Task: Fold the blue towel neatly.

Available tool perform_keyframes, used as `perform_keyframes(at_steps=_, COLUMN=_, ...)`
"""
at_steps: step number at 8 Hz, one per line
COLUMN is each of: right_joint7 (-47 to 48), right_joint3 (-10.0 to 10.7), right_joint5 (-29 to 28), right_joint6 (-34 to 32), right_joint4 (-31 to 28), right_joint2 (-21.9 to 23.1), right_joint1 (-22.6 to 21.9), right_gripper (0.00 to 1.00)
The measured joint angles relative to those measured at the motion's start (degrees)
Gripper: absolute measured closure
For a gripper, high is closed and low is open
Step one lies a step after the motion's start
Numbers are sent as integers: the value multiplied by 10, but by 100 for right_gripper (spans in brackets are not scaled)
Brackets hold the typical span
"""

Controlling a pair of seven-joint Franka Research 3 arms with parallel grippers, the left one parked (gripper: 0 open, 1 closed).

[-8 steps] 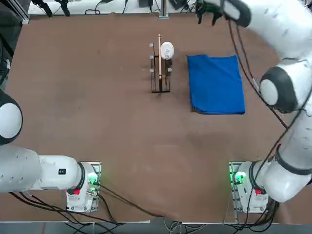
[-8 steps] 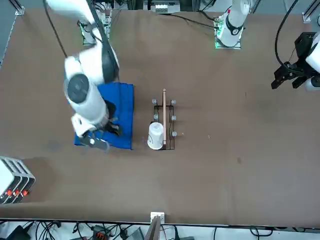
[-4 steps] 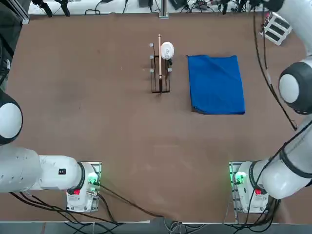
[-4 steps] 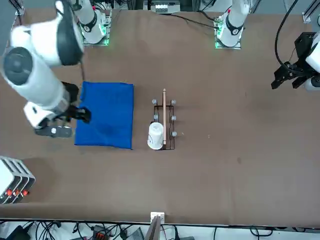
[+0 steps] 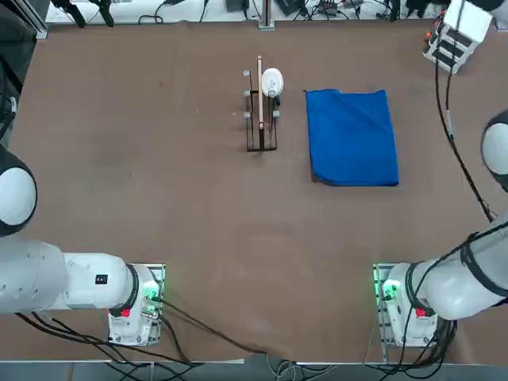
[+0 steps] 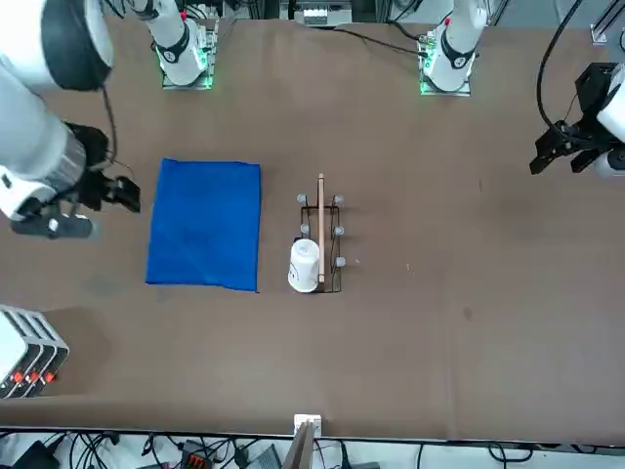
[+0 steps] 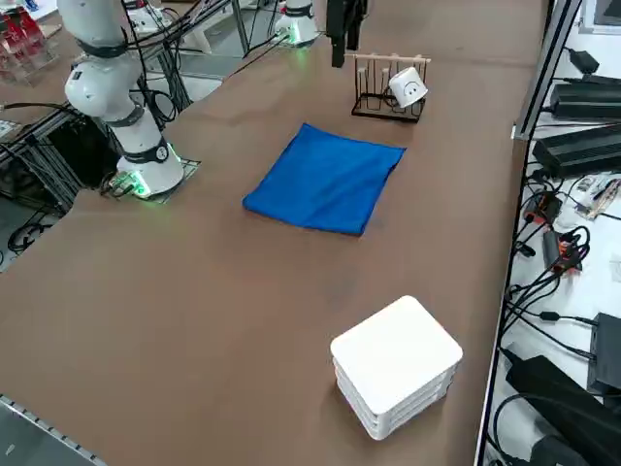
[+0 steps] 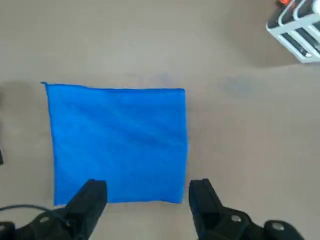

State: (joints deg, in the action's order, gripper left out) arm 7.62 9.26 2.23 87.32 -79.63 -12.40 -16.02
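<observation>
Blue towel (image 5: 352,136) lay flat and already folded into a tidy rectangle on the table (image 5: 159,159), below and well clear of the fingers (image 8: 145,197), which stood wide apart and empty above its near edge. The right gripper (image 6: 83,200) hung off to the towel's outer side in the front view, nearer the white stack of boxes (image 7: 396,365) than the wooden rack (image 5: 260,111) with its white cup (image 5: 271,81).

The risk from here looked small: if the arm swung back low, an open finger could snag an edge and drag the fold askew.

A second earlier the arm had been directly over the towel; since then it had drawn away to the side, while the towel kept its place.
</observation>
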Motion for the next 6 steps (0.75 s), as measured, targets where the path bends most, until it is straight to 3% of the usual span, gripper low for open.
perform_keyframes(at_steps=1, right_joint7=-11, right_joint3=-10, right_joint5=0, right_joint6=-3, right_joint4=-22, right_joint2=29, right_joint1=27, right_gripper=0)
perform_keyframes(at_steps=4, right_joint7=-17, right_joint3=-80, right_joint5=-2, right_joint6=-41, right_joint4=-64, right_joint2=99, right_joint1=109, right_gripper=0)
perform_keyframes(at_steps=6, right_joint7=-17, right_joint3=-87, right_joint5=-26, right_joint6=-34, right_joint4=-113, right_joint2=147, right_joint1=127, right_gripper=0)
